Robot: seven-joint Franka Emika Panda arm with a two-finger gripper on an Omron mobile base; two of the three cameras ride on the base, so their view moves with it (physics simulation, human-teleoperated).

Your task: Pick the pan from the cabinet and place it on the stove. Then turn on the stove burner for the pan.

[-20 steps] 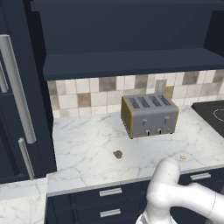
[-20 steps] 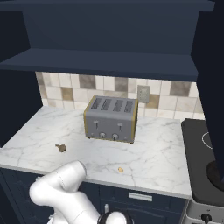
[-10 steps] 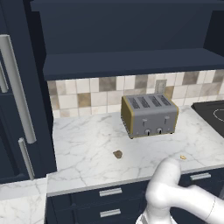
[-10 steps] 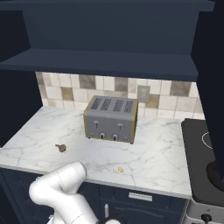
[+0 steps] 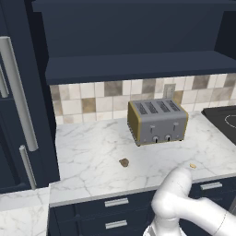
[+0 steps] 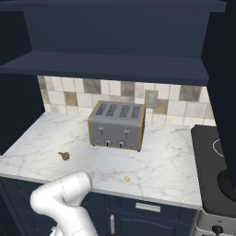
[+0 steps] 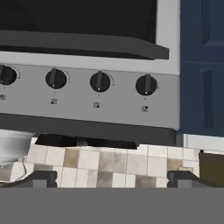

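Note:
My gripper (image 7: 116, 177) is open with nothing between its fingertips (image 7: 43, 177). In the hand view it faces the stove's grey front panel (image 7: 87, 103) and its row of black knobs (image 7: 100, 82). The stove's (image 6: 207, 156) black glass top lies at the right end of the counter; its near corner also appears as the stove (image 5: 223, 119) in the left base view. A dark round shape (image 6: 228, 181) sits on the stove at the frame's edge; I cannot tell whether it is the pan. The cabinet (image 5: 138, 67) stands open above the counter, its navy shelf bare.
A silver four-slot toaster (image 5: 157, 120) stands mid-counter against the tiled wall. Small crumbs (image 5: 124, 162) lie on the marble. A closed tall cabinet with long silver handles stands at the left. Navy drawers (image 5: 115, 203) run below the counter edge.

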